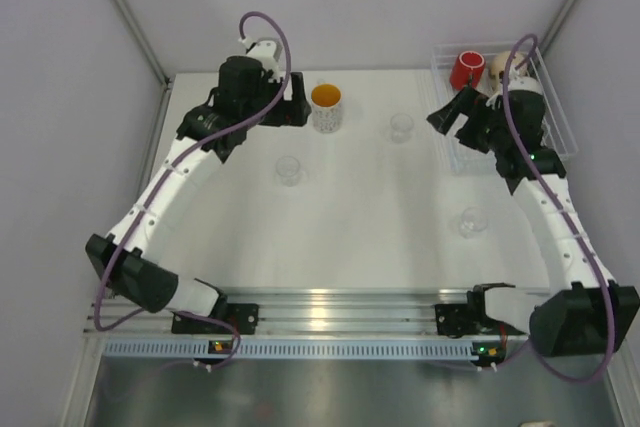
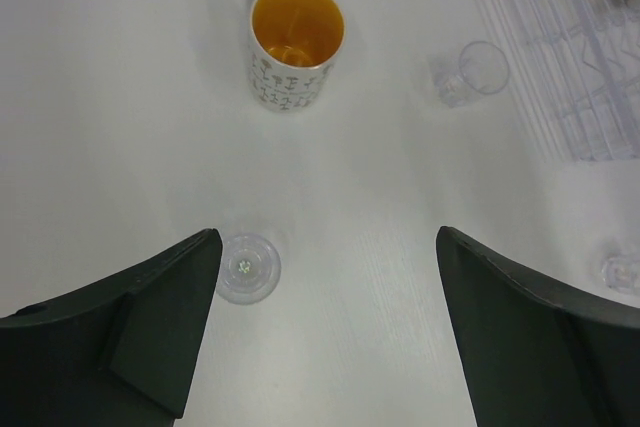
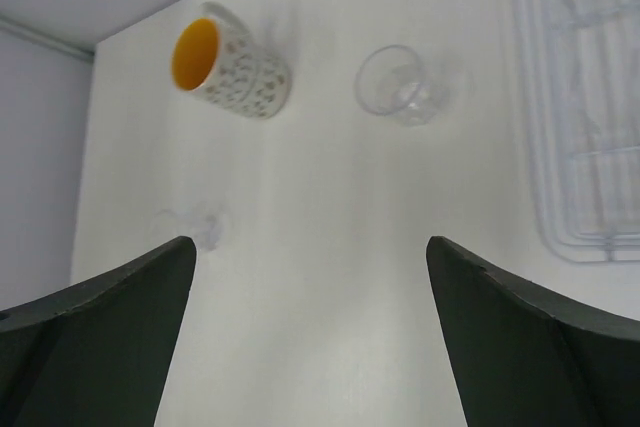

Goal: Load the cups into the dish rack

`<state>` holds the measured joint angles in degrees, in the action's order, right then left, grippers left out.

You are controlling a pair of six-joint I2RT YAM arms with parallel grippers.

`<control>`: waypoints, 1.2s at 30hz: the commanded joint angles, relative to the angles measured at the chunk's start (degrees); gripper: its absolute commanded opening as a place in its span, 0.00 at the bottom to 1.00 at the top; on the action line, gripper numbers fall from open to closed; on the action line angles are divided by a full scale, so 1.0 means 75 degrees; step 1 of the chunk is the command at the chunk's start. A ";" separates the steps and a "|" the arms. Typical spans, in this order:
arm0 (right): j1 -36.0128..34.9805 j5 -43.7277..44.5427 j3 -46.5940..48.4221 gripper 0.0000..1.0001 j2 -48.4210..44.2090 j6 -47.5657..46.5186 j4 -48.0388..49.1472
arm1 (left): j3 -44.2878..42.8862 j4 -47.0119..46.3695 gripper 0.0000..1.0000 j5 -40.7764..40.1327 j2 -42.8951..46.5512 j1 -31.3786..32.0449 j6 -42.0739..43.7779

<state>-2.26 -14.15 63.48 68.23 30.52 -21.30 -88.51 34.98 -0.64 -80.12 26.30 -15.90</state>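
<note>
The left hand (image 2: 328,247) is open, its two dark fingers (image 2: 150,337) spread wide with nothing between them, and it hangs over the white desk (image 1: 360,247) at the far left. Just to its right in the overhead view stands the speckled mug (image 1: 326,107), upright, orange inside, its handle turned toward the far wall. The right hand (image 3: 310,247) is open too and holds nothing; it sits at the left edge of the dish rack (image 1: 560,142), which lies along the desk's far right side. Two cups are already in the rack's far end, side by side: a red cup (image 1: 466,69) and a beige mug (image 1: 497,69), the beige one partly hidden by the arm's cable. Three clear glass tumblers stand loose on the desk, well apart from each other: one (image 1: 402,127) between the speckled mug and the rack, one (image 1: 289,169) nearer the arm bases than the left hand, and one (image 1: 470,220) toward the near right, beside the right arm.
</note>
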 commanded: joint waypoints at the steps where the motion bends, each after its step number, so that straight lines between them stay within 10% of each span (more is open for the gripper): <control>1: -0.0658 -0.0785 -0.0752 1.00 -0.1114 0.0254 0.1140 | -0.0806 -0.0035 0.93 -0.0884 -0.0845 -0.0003 -0.0130; 15: -0.0999 -0.0655 -0.1656 0.99 -0.3096 -0.0309 0.0788 | -0.3221 -0.0163 0.77 -0.1133 -0.4502 -0.0647 -0.2834; 25: -0.0988 -0.0351 -0.1808 0.99 -0.3413 -0.0507 0.0613 | -0.3316 -0.1019 0.73 -0.0583 -0.5606 -0.0847 -0.5646; 36: -0.0999 -0.0492 -0.2019 0.99 -0.3390 -0.0437 0.0789 | -0.3363 -0.1336 0.69 -0.0336 -0.6345 -0.0742 -0.6212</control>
<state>-9.37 -17.78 48.75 43.29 27.99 -17.96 -111.22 28.18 -3.60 -127.39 20.47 -60.36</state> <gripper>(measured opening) 0.993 0.692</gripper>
